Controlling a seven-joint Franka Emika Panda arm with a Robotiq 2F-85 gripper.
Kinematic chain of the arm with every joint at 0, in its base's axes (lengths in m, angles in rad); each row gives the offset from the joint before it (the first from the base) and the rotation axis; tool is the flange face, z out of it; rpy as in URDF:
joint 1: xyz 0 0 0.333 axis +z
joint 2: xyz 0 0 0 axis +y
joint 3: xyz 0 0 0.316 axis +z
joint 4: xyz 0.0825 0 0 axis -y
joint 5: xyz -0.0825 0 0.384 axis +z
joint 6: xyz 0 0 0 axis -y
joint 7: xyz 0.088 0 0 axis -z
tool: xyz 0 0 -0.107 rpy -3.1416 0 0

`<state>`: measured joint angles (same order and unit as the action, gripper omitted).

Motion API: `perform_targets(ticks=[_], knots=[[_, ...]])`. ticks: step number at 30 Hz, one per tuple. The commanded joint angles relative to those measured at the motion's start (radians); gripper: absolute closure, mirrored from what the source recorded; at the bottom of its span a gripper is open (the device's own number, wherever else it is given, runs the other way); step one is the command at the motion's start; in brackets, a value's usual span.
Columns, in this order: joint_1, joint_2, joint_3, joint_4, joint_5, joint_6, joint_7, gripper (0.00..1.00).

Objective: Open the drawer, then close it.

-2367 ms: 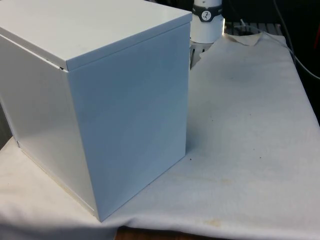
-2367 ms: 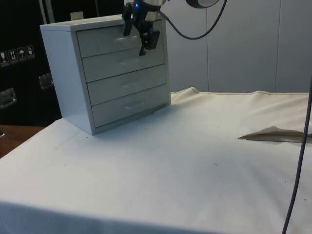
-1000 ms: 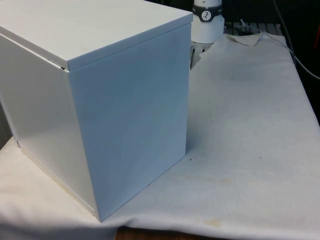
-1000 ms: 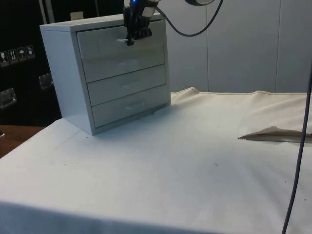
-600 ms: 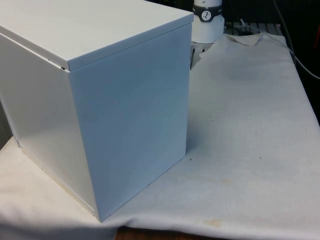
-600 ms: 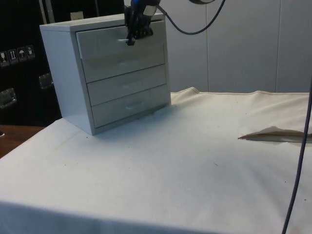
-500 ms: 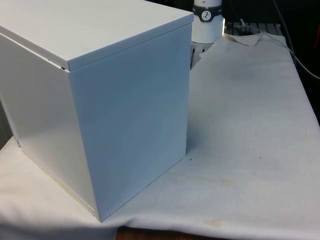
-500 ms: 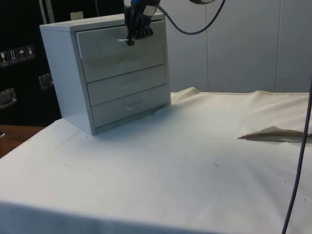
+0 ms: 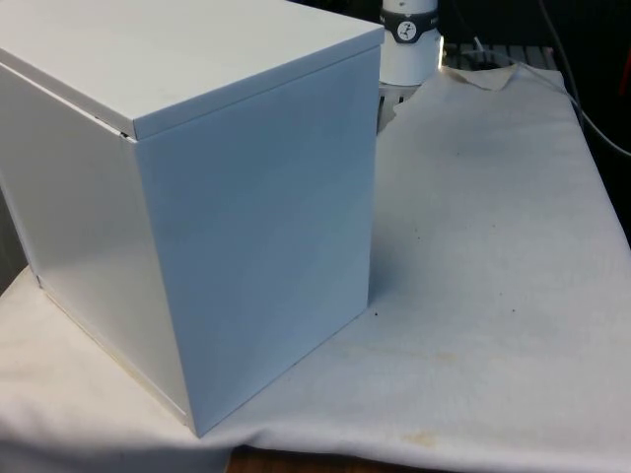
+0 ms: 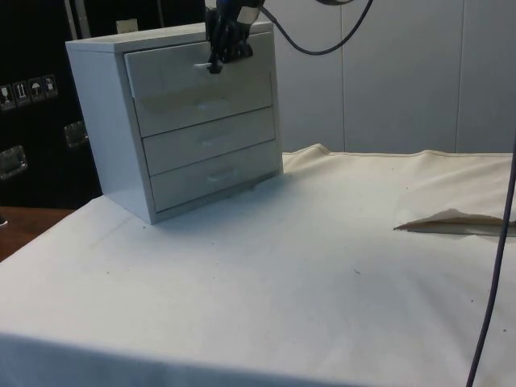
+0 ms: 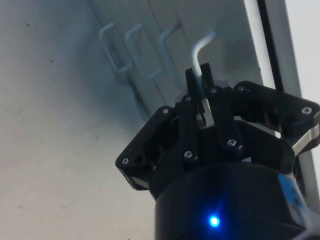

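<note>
A white chest of drawers point(image 9: 246, 246) stands on the cloth, its back and side turned to the front view. In the side view the chest of drawers point(image 10: 101, 121) shows its stacked drawer fronts. The top drawer point(image 10: 173, 72) sits slightly forward of the ones below. My black gripper point(image 10: 216, 64) comes down from above onto that drawer's front. The wrist view has the gripper point(image 11: 199, 75) shut on the white bent handle point(image 11: 204, 44) of the top drawer, with the handle pinched between the two fingers.
Below the top drawer, the lower drawers point(image 10: 210, 141) are flush and closed, and their handles point(image 11: 135, 45) line up beside the held one. A raised fold in the cloth point(image 10: 451, 223) lies far right. A black cable point(image 10: 490, 282) hangs at the side view's right edge.
The top drawer has crept a little further out. In the front view its edge shows slightly more at the chest's upper right corner. The gripper stays shut on the handle.
</note>
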<state>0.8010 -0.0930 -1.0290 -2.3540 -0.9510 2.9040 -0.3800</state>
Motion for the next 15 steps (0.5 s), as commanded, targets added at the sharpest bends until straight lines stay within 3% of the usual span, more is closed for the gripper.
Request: perform_targets(ticks=[1,4,9,15], knots=[[-0.003,-0.021,0.011,-0.002,-0.020,-0.003,0.021,1.00],[0.001,-0.015,0.003,-0.007,0.000,0.000,0.008,1.00],[0.003,-0.062,0.026,-0.025,-0.004,-0.024,0.025,1.00],[0.005,-0.087,0.029,-0.041,0.003,-0.035,0.027,1.00]])
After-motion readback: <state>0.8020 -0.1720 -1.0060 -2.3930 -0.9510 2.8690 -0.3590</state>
